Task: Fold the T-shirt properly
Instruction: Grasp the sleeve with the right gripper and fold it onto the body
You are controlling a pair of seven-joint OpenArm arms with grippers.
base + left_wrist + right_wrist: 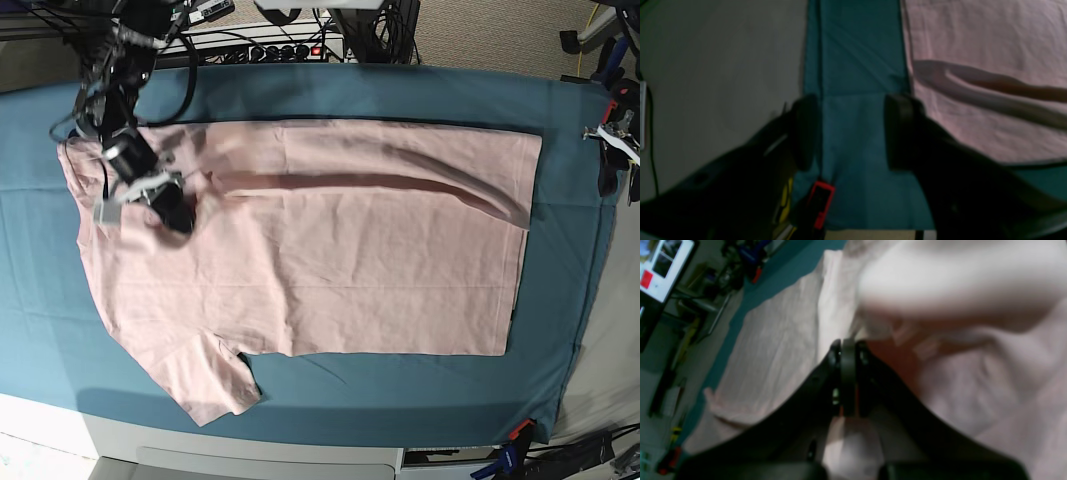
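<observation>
I have the T-shirt (340, 240) spread plain side up across the middle of the surface (300, 95), which is draped in a teal cloth, with the hem toward 3 o'clock and one sleeve trailing toward 7 o'clock. My right pincer (848, 350) sits at about 9 o'clock in the base view, its jaws pressed tight together on a pinch of pink fabric near the neck end; the cloth bunches up around the tips. My left pincer (850, 130) waits part open and empty off the hem end at 3 o'clock, above bare teal cloth, just beside the shirt's edge.

To do this fold well, I judge I should carry the pinched edge low and straight across so the layer lands flat, and bring the left pincer onto the hem to keep the body from dragging. The long ridge running toward 3 o'clock wants smoothing first.

No lettering, brand or label is readable on the shirt from here.
</observation>
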